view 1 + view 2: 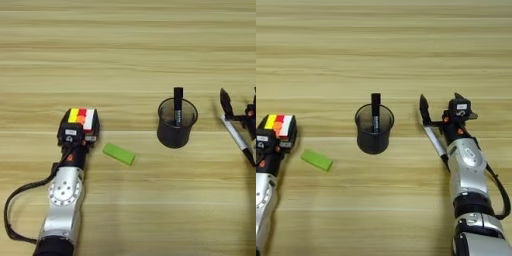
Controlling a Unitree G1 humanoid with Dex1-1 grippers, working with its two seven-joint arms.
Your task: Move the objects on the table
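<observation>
Fingers of the left gripper (82, 121) are clamping the small multicoloured puzzle cube (83, 118) at far left; right gripper (440, 111) fingers are spreading wide over the slim white pen (435, 142), lying right of the flat bright-green block (119, 154) on the wood-grain worktop (128, 60).

Wide light-brown wood-grain tabletop (130, 55): wood or wood-look laminate, smooth, faint satin sheen, horizontal plank lines.

Black mesh cup (374, 130), the landmark: fine see-through mesh, matt. Black marker (375, 111) standing in it: smooth plastic look.

Left of the cup, flat bright-green rectangular block (119, 153): smooth, matt. Further left, small multicoloured puzzle cube (82, 119): smooth coloured tiles.

Right of the cup, slim white pen with black cap (435, 141): smooth plastic look.

Both forearms: brushed silver casing, metallic look; black matt gripper parts.
</observation>
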